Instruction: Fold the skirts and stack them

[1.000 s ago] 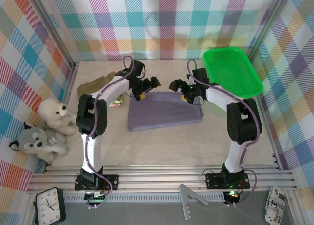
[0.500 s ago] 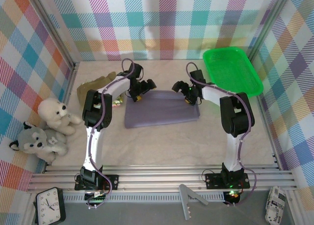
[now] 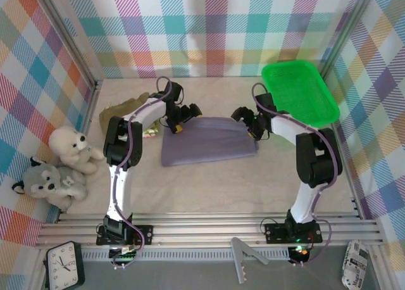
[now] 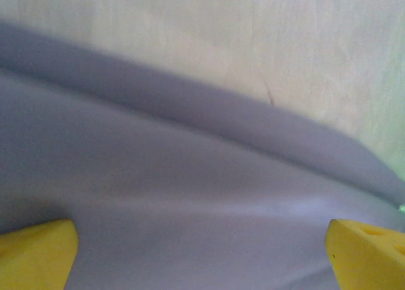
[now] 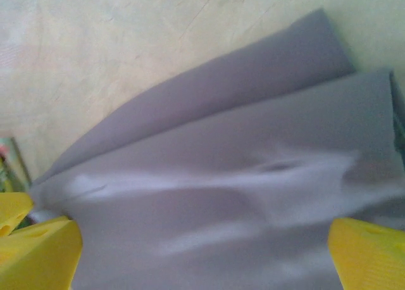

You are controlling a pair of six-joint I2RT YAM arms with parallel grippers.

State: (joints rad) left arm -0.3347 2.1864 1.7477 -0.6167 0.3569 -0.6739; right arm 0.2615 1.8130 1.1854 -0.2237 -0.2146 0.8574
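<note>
A lavender-grey skirt (image 3: 209, 141) lies folded flat in the middle of the table. My left gripper (image 3: 185, 117) hovers over its far left corner, open, yellow fingertips (image 4: 35, 255) wide apart above the cloth (image 4: 190, 195). Over the skirt's far right corner my right gripper (image 3: 245, 121) also stands open, its fingertips (image 5: 370, 255) spread above the lavender skirt (image 5: 240, 176) and holding nothing. An olive-khaki skirt (image 3: 120, 109) sits bunched at the far left. A scrap of floral skirt (image 3: 150, 133) peeks out beside the left arm.
A green plastic tray (image 3: 297, 94) rests tilted at the back right. A white plush bear (image 3: 71, 147) and a grey plush husky (image 3: 47, 183) sit against the left wall. Checked walls close in three sides.
The right gripper has drawn back to the right, away from the left one. The lavender skirt has shifted slightly left and settled flat. The left gripper has come down a little.
</note>
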